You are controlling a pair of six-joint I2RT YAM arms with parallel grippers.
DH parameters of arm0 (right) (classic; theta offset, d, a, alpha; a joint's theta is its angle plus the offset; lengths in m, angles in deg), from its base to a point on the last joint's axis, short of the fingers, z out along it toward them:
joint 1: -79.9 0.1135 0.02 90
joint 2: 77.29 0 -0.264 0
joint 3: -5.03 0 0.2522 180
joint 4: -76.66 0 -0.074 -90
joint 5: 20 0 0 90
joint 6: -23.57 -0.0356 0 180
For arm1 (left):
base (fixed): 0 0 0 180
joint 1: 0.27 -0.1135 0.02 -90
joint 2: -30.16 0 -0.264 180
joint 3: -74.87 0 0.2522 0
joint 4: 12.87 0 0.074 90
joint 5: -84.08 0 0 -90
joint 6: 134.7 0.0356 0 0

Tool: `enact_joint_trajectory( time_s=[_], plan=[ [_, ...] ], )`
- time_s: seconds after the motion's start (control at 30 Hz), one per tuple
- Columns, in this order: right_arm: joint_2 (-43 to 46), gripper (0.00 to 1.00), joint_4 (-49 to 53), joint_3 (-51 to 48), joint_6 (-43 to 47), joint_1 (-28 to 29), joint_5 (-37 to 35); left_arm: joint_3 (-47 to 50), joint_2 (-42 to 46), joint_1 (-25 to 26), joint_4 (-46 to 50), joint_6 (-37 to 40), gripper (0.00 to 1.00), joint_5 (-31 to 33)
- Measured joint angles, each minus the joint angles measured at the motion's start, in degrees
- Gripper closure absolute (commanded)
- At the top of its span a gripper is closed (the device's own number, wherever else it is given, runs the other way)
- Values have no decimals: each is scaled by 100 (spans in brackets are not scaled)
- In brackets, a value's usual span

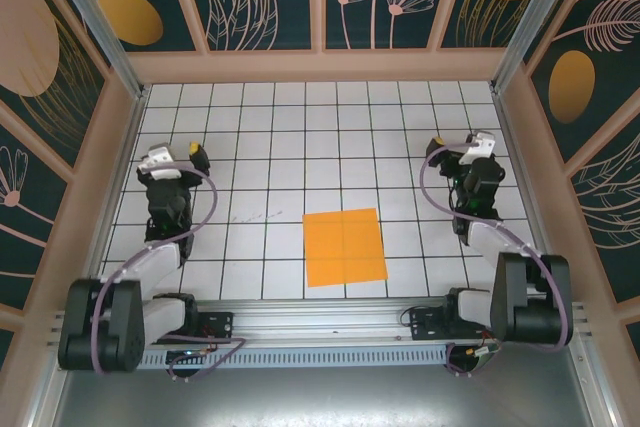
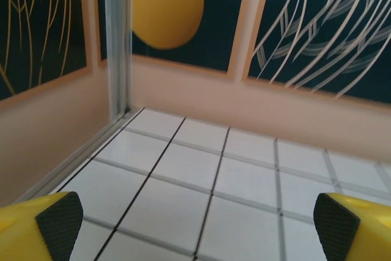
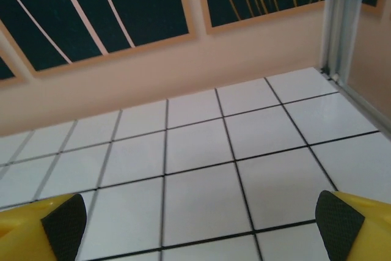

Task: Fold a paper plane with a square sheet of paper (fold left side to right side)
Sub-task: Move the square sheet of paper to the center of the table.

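The square sheet of paper (image 1: 345,246), bright orange and flat, lies on the white grid table near the front middle in the top view. My left gripper (image 1: 178,154) hovers at the left side, well away from the sheet, jaws wide apart with nothing between its yellow fingers (image 2: 58,224). My right gripper (image 1: 459,143) is held at the right side, also far from the sheet, open and empty; its black pads (image 3: 64,224) frame bare tiles. No folded plane is in view.
Peach walls with dark floral panels enclose the table (image 1: 270,137) on three sides. Metal posts (image 2: 116,41) stand in the back corners. An aluminium rail (image 1: 320,322) carrying the arm bases runs along the near edge.
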Motion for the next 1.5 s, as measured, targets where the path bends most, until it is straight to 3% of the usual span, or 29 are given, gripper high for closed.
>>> enact_joint_trajectory(
  time_s=[0.13,0.2,0.3,0.4,0.57,0.97,1.5],
  plan=[
    [321,1,1248,463,-577,317,463,-802,503,-7,1370,-1064,1,-649],
    [396,2,1823,627,-868,708,789,-977,586,-4,1827,-1738,1,-1270],
    [378,6,2621,824,-1156,1550,1226,-885,560,94,2297,-2590,3,-2199],
    [243,12,3230,907,-1414,2267,1670,-603,555,507,2632,-3143,6,-2881],
    [-92,16,3821,778,-1941,2903,2382,-199,621,1069,2863,-3663,8,-3762],
    [-861,17,4024,496,-2533,4046,3058,24,728,1311,2730,-3978,8,-4164],
    [-2022,17,3152,1036,-2730,3943,3185,24,428,1386,2664,-3995,10,-4159]
  ],
)
